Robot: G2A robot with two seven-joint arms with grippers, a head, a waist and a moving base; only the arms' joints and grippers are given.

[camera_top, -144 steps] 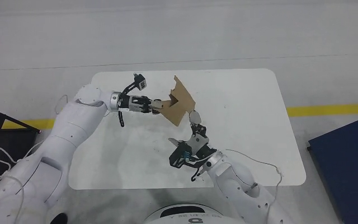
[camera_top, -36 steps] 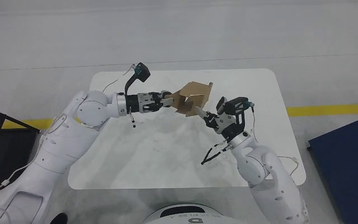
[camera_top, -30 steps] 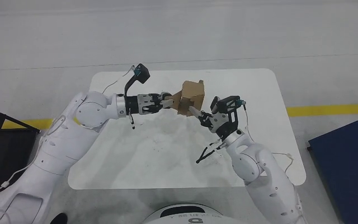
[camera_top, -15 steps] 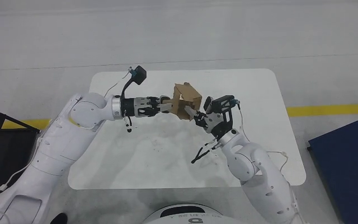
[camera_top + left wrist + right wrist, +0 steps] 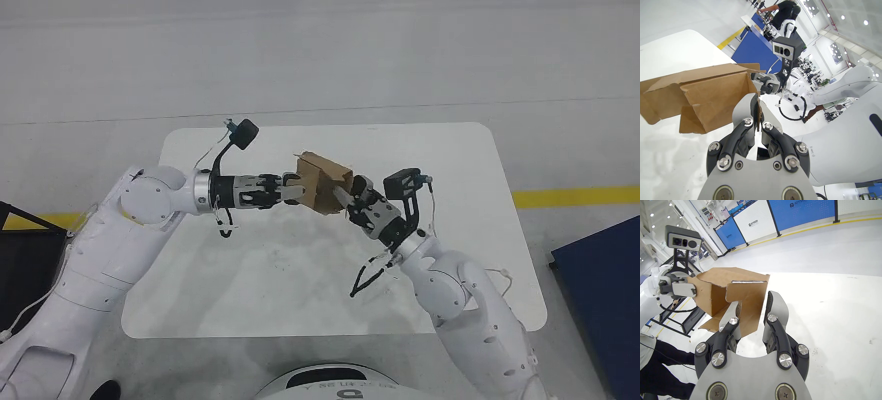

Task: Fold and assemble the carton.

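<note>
Cardboard, seemingly light and easily creased, the carton [image 5: 322, 182] is best held by panel edges: the left gripper [image 5: 756, 101] pinches a flap, while the right gripper [image 5: 753, 303] straddles a wall, unclosed.

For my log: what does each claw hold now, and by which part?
The left claw pinches the carton by the edge of one panel. The right claw stands open around another panel, not clamped.
</note>
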